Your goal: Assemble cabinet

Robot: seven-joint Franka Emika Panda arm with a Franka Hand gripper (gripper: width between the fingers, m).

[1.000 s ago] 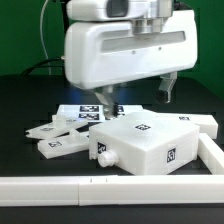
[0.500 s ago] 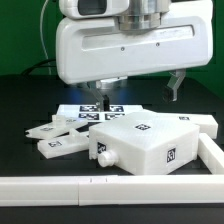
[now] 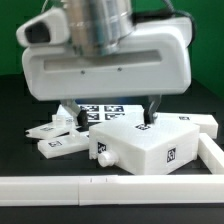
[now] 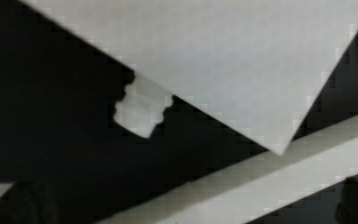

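in the exterior view, the gripper (image 3: 110, 112) is hanging over the cabinet box (image 3: 140, 145), fingers spread wide and gripping nothing. the box is lying on the table beside the white rail (image 3: 60, 186), its peg (image 3: 102, 158) facing out, while loose panels (image 3: 55, 135) are waiting at the exterior view's left. in the wrist view, the box corner (image 4: 211, 60) and peg (image 4: 140, 108) are showing near the rail (image 4: 300, 165). assembly is looking barely begun.

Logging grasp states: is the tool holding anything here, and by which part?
Nothing is held: the tool stands wide open above the cabinet.
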